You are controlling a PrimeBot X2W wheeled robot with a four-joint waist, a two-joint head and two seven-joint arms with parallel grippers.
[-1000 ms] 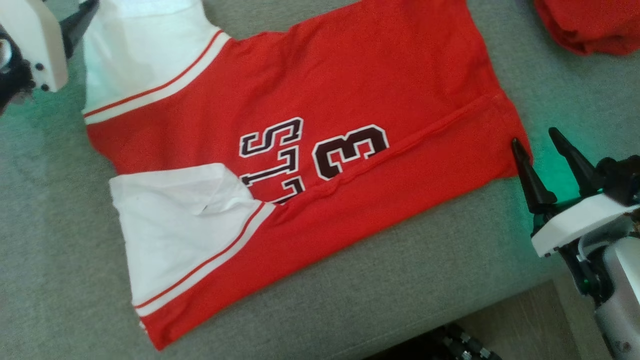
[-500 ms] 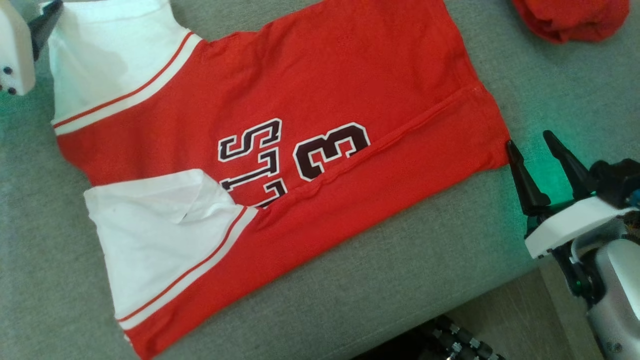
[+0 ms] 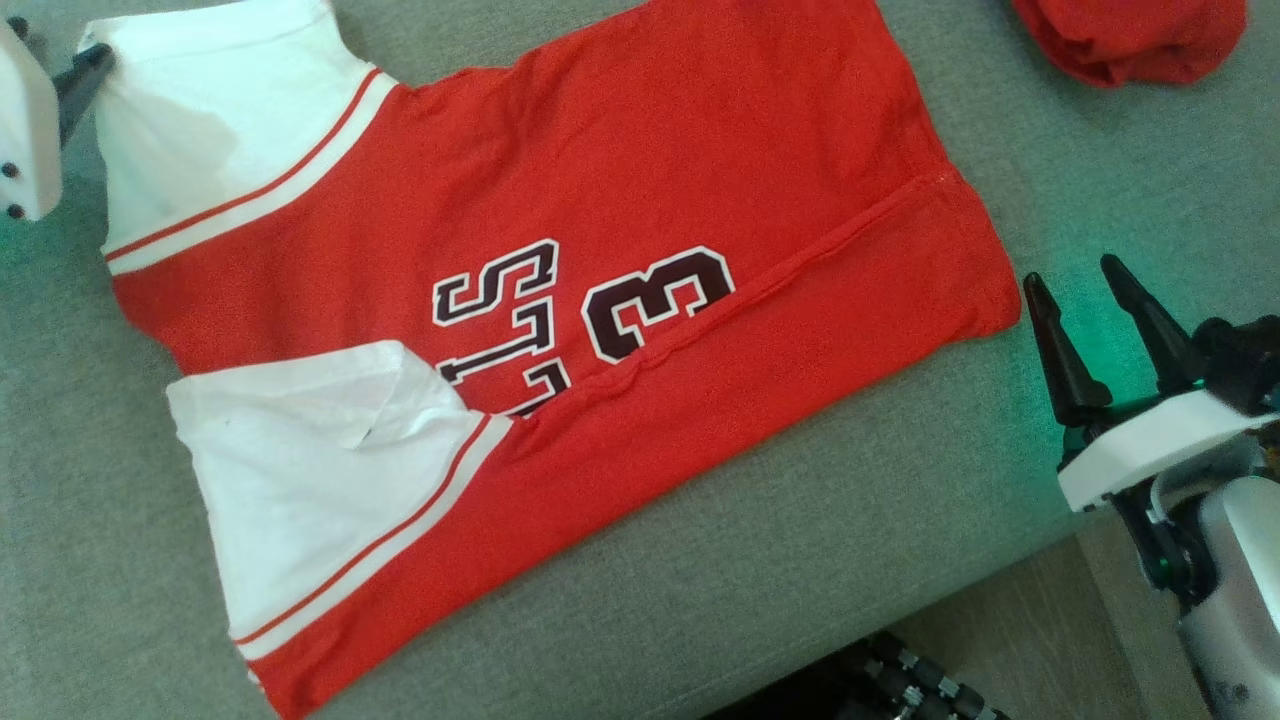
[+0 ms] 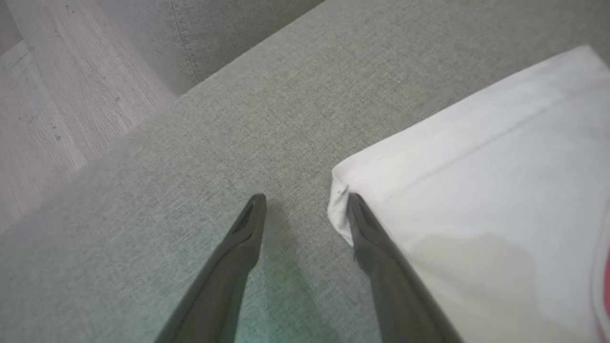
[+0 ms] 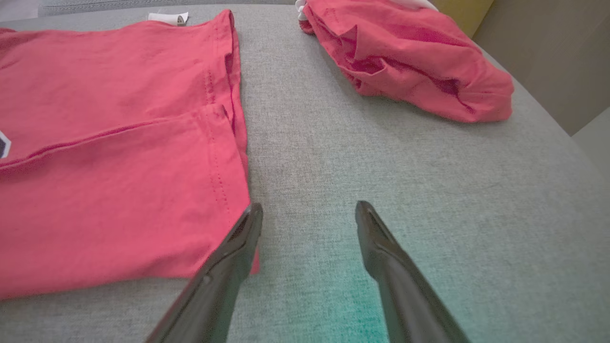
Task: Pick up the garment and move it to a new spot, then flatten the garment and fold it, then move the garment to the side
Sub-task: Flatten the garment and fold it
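Left gripper [image 4: 306, 200]: fingers apart, one tip touching the white sleeve [image 4: 476, 190] corner, the other over bare sofa [image 4: 190, 166]. Right gripper [image 5: 310, 207]: fingers apart, empty, one tip at the shirt [image 5: 119, 143] hem corner. Shirt lies flat on the sofa, long axis running gripper to gripper, near edge folded in. Print reads "3" plus "LS", partly hidden under the fold. White tag [image 5: 167, 18] unreadable. Likely next: each pinches its own corner

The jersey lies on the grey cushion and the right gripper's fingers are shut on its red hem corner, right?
No. The jersey lies on the grey cushion, but the right gripper is open at its red hem corner; the right wrist view shows this.
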